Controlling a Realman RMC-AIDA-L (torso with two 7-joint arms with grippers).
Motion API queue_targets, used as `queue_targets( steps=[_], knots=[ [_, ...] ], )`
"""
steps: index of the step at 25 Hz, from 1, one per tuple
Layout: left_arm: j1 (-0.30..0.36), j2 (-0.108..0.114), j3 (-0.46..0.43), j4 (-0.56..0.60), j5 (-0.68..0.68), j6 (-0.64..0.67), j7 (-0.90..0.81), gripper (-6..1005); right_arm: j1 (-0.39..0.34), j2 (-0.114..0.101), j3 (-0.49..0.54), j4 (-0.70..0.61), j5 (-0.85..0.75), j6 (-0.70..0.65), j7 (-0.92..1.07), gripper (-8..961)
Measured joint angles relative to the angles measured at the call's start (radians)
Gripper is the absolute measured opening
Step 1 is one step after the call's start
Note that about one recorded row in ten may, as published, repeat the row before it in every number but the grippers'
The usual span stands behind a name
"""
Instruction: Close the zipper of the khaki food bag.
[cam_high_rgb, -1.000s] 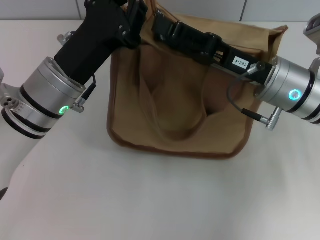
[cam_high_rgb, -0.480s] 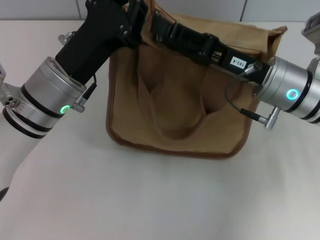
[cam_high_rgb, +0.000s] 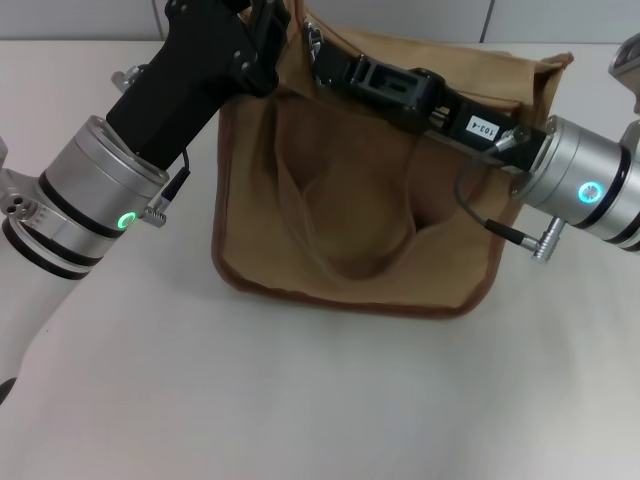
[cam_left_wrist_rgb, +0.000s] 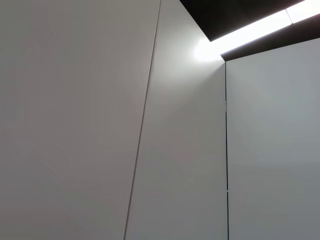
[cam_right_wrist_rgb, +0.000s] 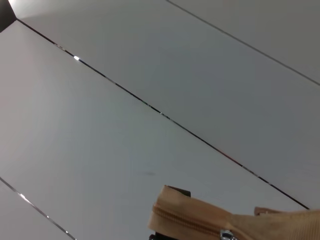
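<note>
The khaki food bag (cam_high_rgb: 350, 225) stands on the white table, its loop handle (cam_high_rgb: 345, 268) hanging down the near side. My left gripper (cam_high_rgb: 275, 25) is at the bag's top left corner, shut on the fabric edge there. My right gripper (cam_high_rgb: 318, 52) reaches in from the right and lies along the bag's top, its tip near the left end, close to my left gripper. A small shiny bit shows at that tip. In the right wrist view a stretch of the zipper (cam_right_wrist_rgb: 190, 220) shows with its silver pull tab (cam_right_wrist_rgb: 227, 234). The left wrist view shows only wall panels, dark ceiling and a strip light.
The white table (cam_high_rgb: 300, 400) spreads in front of the bag and to both sides. A cable and plug (cam_high_rgb: 520, 235) hang from my right wrist beside the bag's right edge. A tiled wall runs behind the table.
My right gripper has partly closed, so a shiny bit now shows at its tip. The bag and left arm have barely moved.
</note>
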Motion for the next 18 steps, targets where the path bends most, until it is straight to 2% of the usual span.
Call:
queue_targets(
  steps=[4, 9, 18],
  knots=[
    [0.001, -0.001, 0.000, 0.000, 0.000, 0.000, -0.002, 51, 0.000, 0.000, 0.003, 0.007, 0.000, -0.003, 0.000, 352],
    [0.003, -0.001, 0.000, 0.000, 0.000, 0.003, -0.007, 52, 0.007, 0.000, -0.006, 0.013, 0.000, 0.000, 0.000, 274],
    [0.005, -0.002, 0.003, 0.000, 0.000, 0.005, -0.007, 54, 0.012, 0.000, -0.007, 0.013, -0.004, 0.004, -0.001, 250]
  ],
)
